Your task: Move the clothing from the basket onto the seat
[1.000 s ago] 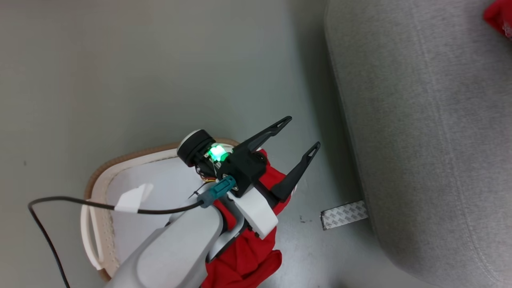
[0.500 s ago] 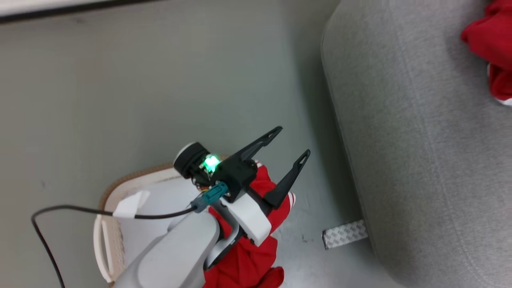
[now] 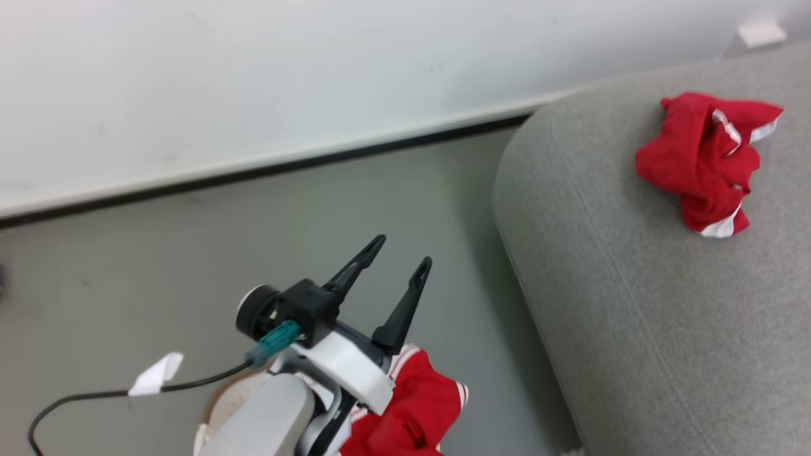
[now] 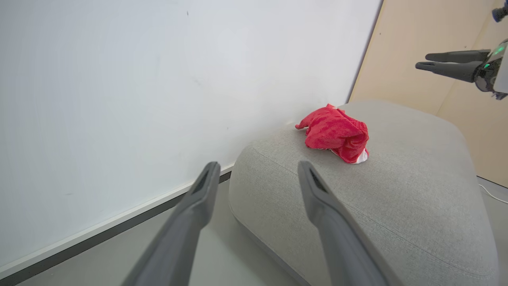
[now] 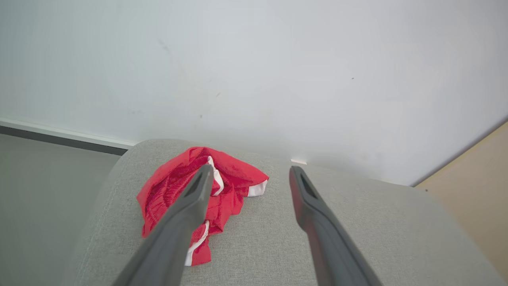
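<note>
On the grey seat [image 3: 633, 304], near its far corner by the wall, a crumpled red garment [image 3: 703, 158] with white trim lies free. My right claw [image 5: 251, 170] hangs above it, fingers apart, gripping nothing. My left claw [image 3: 403, 250] stands spread and empty over the floor; under that arm, more red clothing [image 3: 412, 405] sits at the edge of the basket [image 3: 218, 405]

crumpled red garment [image 3: 700, 158] lies on the grey seat [image 3: 633, 304]
</note>
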You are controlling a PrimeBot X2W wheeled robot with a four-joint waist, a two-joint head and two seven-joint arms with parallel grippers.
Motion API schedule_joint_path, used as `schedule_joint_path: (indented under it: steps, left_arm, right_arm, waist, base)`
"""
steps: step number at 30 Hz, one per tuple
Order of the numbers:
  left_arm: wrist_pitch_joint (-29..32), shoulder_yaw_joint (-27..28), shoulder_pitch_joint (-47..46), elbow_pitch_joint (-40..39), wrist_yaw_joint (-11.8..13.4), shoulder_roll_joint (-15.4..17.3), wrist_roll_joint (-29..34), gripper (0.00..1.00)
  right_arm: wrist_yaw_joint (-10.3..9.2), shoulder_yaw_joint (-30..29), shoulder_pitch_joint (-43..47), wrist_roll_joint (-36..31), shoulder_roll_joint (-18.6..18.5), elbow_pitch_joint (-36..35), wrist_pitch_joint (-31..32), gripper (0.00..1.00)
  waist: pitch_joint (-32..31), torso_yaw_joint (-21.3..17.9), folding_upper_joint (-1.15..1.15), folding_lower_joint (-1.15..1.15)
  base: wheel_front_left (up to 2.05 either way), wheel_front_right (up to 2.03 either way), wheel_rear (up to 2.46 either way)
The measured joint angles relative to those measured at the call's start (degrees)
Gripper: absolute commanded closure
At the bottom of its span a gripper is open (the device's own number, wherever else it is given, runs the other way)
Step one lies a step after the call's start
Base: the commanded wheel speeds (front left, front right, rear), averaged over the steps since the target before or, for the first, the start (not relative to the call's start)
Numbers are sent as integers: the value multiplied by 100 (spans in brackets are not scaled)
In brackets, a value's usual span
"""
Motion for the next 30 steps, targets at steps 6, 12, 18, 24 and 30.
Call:
schedule_joint_path:
  steps: [6, 12, 18, 24, 30]
  left_arm:
    - [-43, 482, 452, -241, 271, 121, -202, 0]
    - [-54, 1022, 943, -628, 516, 316, -245, 0]
    - [-55, 1615, 1429, -902, 768, 519, -127, 0]
    - [-55, 2124, 2007, -915, 814, 519, -87, 0]
    - [-54, 2681, 2477, -1083, 823, 147, -21, 0]
  right_arm:
    - [0, 90, 222, 445, -93, -824, -270, 0]
    - [0, -419, 743, 510, -37, -1649, -428, 0]
    - [0, -1833, 1968, -403, 516, -2636, -435, 0]
    - [0, -2929, 3470, -1334, 1338, -3407, -437, 0]
    - [0, -3724, 4610, -1828, 2260, -3923, -445, 0]
  waist:
    - [-731, 172, 0, 0]
    - [-1205, 474, 0, -1]
    - [-1344, 723, 0, 0]
    - [-1349, 820, 0, 0]
    - [-1373, 918, 0, 1]
  base:
    - [0, 0, 0]
    - [0, 0, 0]
    - [0, 0, 0]
    - [0, 0, 0]
    - [0, 0, 0]
